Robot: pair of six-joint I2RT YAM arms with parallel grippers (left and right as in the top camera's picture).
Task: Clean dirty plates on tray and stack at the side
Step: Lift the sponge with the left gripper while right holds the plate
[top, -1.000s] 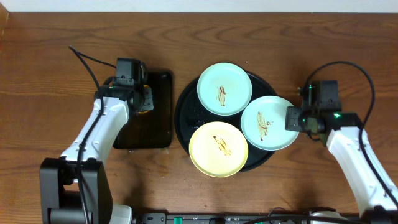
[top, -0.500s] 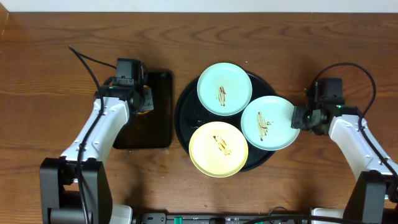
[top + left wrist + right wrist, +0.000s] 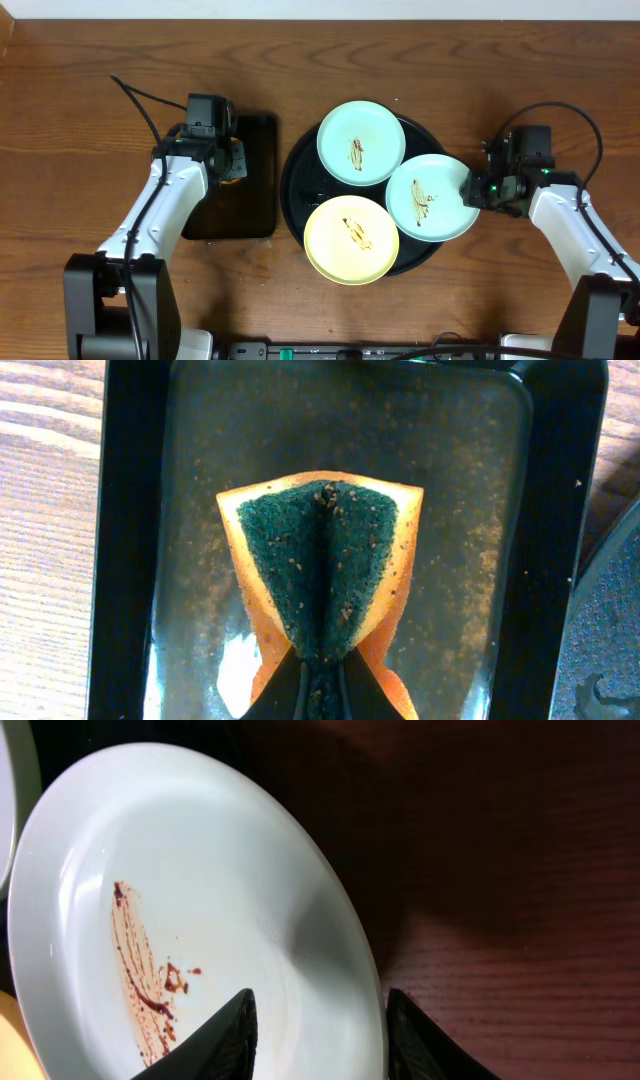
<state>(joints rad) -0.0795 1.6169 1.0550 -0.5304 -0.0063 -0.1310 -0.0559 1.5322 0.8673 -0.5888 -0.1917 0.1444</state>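
Three smeared plates lie on the round black tray [image 3: 300,170]: a mint-blue one [image 3: 360,142] at the back, a mint-blue one [image 3: 432,197] at the right, a pale yellow one [image 3: 351,239] in front. My right gripper [image 3: 472,189] is open, its fingers [image 3: 318,1025] astride the right plate's rim [image 3: 200,900], one over the plate, one over the wood. My left gripper [image 3: 232,160] is shut on an orange sponge with a green scrub face [image 3: 325,570], which is pinched and folded over the rectangular black tray [image 3: 130,540].
The rectangular tray [image 3: 245,205] lies left of the round tray, its floor wet and speckled. Bare wooden table [image 3: 520,80] surrounds both trays. The right plate overhangs the round tray's right rim.
My right gripper has moved left and a little down, from beside the right plate to straddling its rim. The left arm and the plates have not moved.
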